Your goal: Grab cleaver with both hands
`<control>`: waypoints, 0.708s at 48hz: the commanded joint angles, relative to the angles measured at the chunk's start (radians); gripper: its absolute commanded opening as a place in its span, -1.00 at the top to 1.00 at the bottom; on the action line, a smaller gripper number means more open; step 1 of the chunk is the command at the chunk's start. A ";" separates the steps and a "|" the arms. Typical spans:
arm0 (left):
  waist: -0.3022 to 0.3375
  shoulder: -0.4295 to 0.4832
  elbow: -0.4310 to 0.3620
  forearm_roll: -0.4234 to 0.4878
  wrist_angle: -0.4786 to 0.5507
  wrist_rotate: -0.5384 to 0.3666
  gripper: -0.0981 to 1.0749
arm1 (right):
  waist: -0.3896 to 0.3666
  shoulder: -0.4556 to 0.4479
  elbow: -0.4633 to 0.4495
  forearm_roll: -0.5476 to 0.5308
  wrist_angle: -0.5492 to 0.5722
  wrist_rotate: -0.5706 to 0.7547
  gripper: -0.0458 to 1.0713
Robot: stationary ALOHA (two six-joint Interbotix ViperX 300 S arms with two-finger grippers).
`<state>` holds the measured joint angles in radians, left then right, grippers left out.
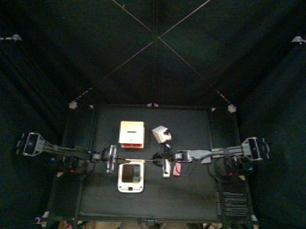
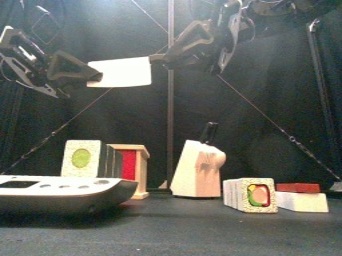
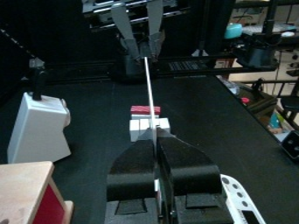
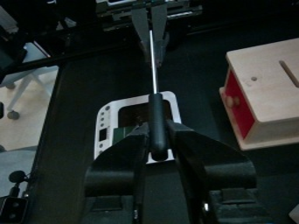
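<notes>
Two grippers on one steel-bladed, black-handled cleaver (image 2: 123, 71): left gripper (image 2: 70, 68) clamps the blade, right gripper (image 2: 181, 53) grips the handle. I judge both-hands hold achieved; next, steady it.

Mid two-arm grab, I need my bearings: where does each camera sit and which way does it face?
Top: overhead, straight down on table; both arms show.
Front: table edge, level; left gripper and right gripper hold cleaver.
Left wrist: along the blade toward right gripper; own jaws.
Right wrist: along the handle toward left gripper; own jaws.
Shared: cleaver, both wrist views.
</notes>
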<state>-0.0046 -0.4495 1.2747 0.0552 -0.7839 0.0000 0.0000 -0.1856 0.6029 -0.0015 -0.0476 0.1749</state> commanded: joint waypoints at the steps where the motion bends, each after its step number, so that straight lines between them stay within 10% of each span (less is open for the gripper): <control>1: 0.000 0.000 -0.015 -0.020 0.011 -0.002 0.37 | -0.008 -0.011 -0.026 0.003 0.008 0.002 -0.13; 34: -0.002 0.002 -0.012 -0.026 0.028 0.005 0.37 | -0.037 0.025 -0.046 0.032 0.054 0.000 -0.01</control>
<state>-0.0046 -0.4495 1.2763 0.0261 -0.7501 0.0015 -0.0307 -0.1488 0.5875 0.0307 0.0092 0.1764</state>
